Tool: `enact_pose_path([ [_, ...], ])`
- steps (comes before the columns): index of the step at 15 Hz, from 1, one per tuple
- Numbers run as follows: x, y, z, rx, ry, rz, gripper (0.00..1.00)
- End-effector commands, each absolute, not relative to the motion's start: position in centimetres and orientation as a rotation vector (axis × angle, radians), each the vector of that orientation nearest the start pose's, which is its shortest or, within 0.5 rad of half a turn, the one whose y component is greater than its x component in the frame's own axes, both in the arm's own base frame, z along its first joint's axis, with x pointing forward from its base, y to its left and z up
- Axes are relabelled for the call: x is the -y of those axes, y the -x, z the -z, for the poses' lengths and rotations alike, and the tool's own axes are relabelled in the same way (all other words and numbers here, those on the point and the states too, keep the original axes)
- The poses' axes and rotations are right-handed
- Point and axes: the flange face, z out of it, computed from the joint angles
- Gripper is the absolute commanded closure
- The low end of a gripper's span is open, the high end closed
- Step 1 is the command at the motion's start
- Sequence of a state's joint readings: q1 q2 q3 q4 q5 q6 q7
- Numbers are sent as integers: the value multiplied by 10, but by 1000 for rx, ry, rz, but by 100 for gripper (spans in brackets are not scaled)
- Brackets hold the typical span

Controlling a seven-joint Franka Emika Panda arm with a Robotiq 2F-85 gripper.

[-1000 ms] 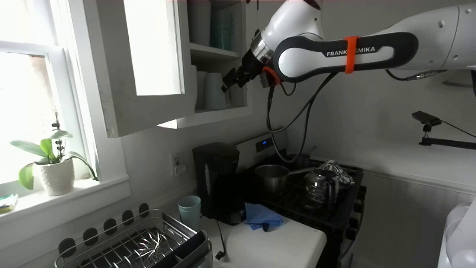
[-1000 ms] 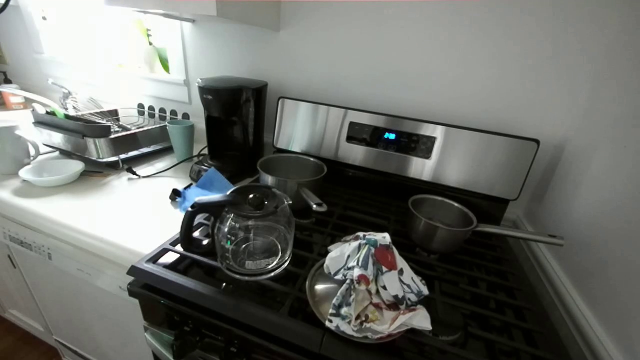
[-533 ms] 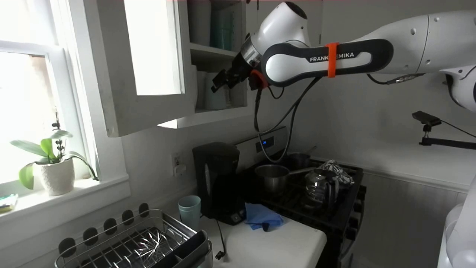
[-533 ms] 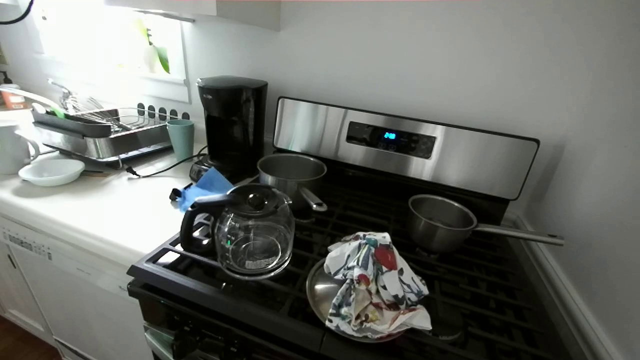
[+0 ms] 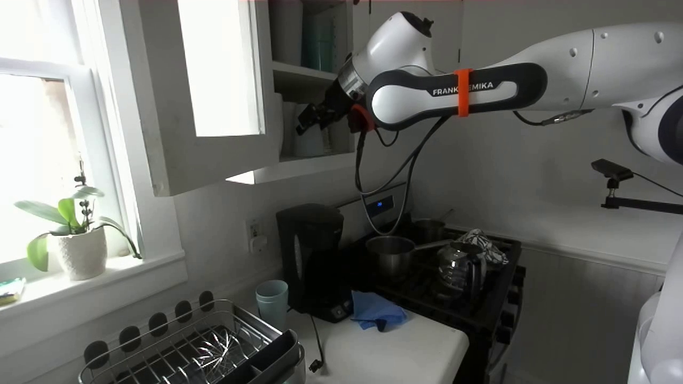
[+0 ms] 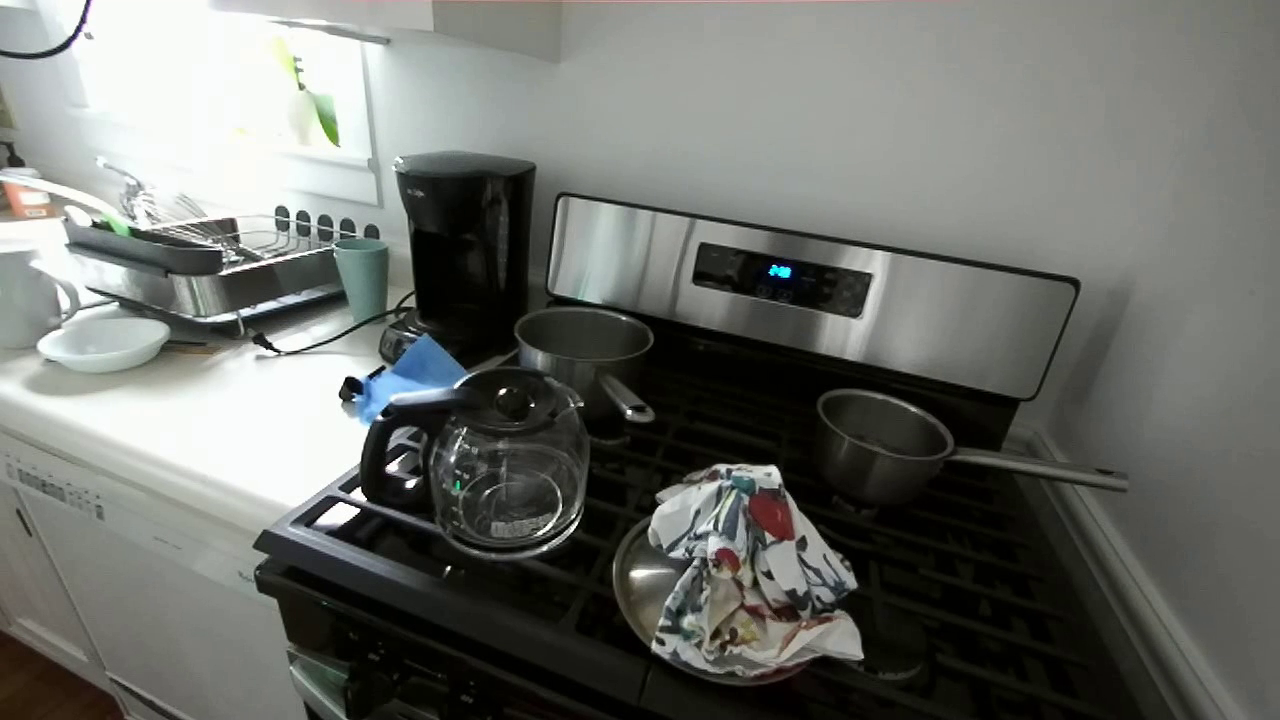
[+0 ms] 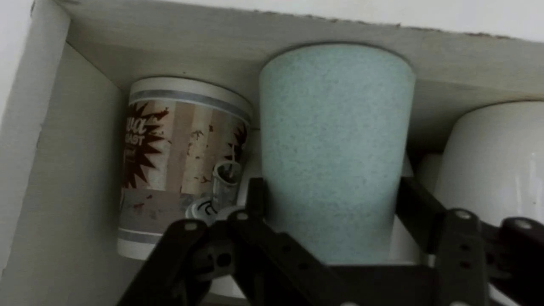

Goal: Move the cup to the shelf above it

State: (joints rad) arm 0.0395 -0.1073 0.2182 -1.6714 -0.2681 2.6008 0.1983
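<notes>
The cup (image 5: pixel 309 145) is pale blue-green and stands rim-down on the bottom board of the white wall cabinet. In the wrist view, which is upside down, the cup (image 7: pixel 335 140) fills the middle. My gripper (image 5: pixel 309 122) reaches into the cabinet's lower compartment. In the wrist view my gripper (image 7: pixel 331 195) stands wide open, with one finger on each side of the cup; I cannot tell whether the pads touch it. The shelf (image 5: pixel 309 73), a thin white board, lies above the cup. The cabinet is mostly out of frame in the view over the stove.
A printed mug (image 7: pixel 182 161) and a large white vessel (image 7: pixel 497 165) flank the cup. A tall vessel (image 5: pixel 286 32) and teal glasses (image 5: pixel 319 50) stand on the shelf. The open cabinet door (image 5: pixel 213 154) is beside the arm. Another blue-green cup (image 6: pixel 362 280) stands on the counter.
My gripper has moved left and slightly down in the exterior view, further into the cabinet, until it overlaps the cup. The cup has not visibly moved.
</notes>
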Motion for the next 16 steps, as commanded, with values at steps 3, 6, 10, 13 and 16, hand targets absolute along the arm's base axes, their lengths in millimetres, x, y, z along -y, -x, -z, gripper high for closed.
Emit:
enact_pose_path([
  [3, -162, -551, -764, 293, 2696, 1617, 48],
  [6, -159, -541, -767, 291, 2705, 1623, 48],
  [10, -155, -520, -782, 288, 2709, 1653, 48],
  [13, -153, -502, -793, 283, 2724, 1645, 48],
  [16, -151, -488, -799, 280, 2787, 1601, 48],
])
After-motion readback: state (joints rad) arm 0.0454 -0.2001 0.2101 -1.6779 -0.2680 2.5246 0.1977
